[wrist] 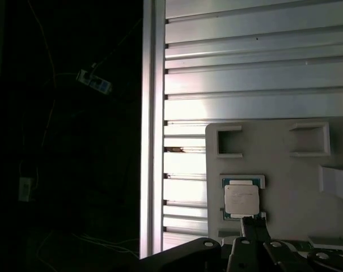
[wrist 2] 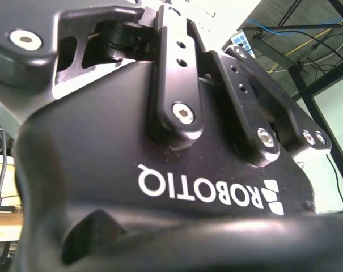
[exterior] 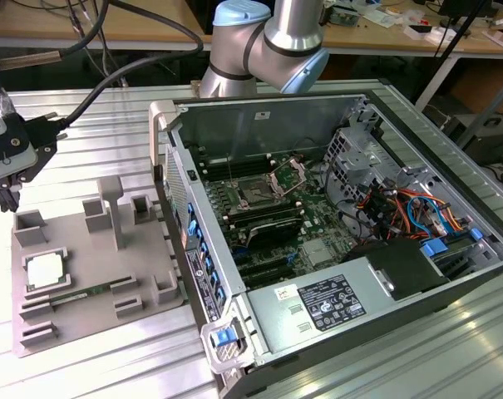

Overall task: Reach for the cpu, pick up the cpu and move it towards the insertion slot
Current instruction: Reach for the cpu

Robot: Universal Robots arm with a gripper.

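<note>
Black jaws, mine, hover near small square silvery cpu [wrist: 241, 199] seated in grey plastic tray [wrist: 284, 170]; jaws closed. Dark silver-framed insertion slot [exterior: 256, 193] well apart.

The counter [exterior: 110, 108] is a flat top of silvery aluminium slats with narrow grooves between them; light glares off the slats at the near corner on the exterior view's right. Two things lie directly on it. A grey tray [exterior: 85, 249] lies flat toward the exterior view's left. An open computer case [exterior: 251, 125] lies on its side at the exterior view's right, reaching from the far edge to the near one. Tray and case are just beside each other; whether they touch cannot be told. In the first wrist view the tray [wrist: 284, 170] lies on the slats [wrist: 245, 68] near the counter's edge.
</note>
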